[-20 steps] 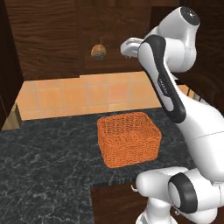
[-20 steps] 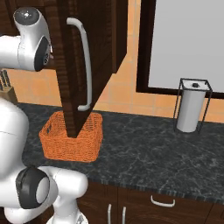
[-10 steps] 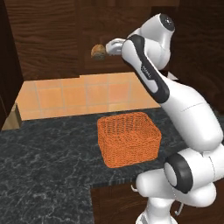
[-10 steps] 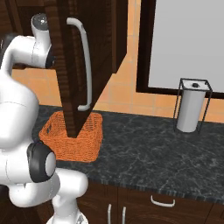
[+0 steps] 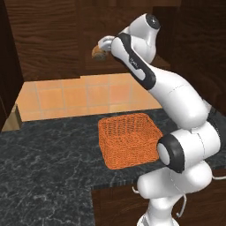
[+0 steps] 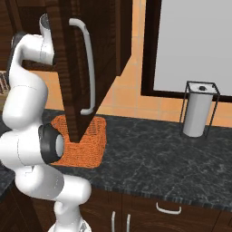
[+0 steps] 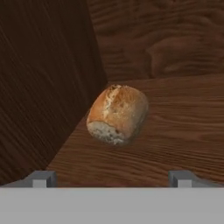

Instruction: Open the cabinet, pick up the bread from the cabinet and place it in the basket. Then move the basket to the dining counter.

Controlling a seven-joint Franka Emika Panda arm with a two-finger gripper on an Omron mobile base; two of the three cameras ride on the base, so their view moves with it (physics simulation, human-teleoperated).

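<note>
With the cabinet (image 6: 77,68) door already swung open, your gripper (image 7: 111,177), jaws spread and empty, reaches toward the bread (image 7: 117,113) lying on the shelf, while the basket (image 5: 130,139) waits on the black counter (image 5: 44,167), unfilled and unmoved.

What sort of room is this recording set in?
A kitchen, rendered rather than real: a black marbled countertop under dark wood wall cabinets, a tiled backsplash, a bread roll on a cabinet shelf, and a paper towel holder.
</note>
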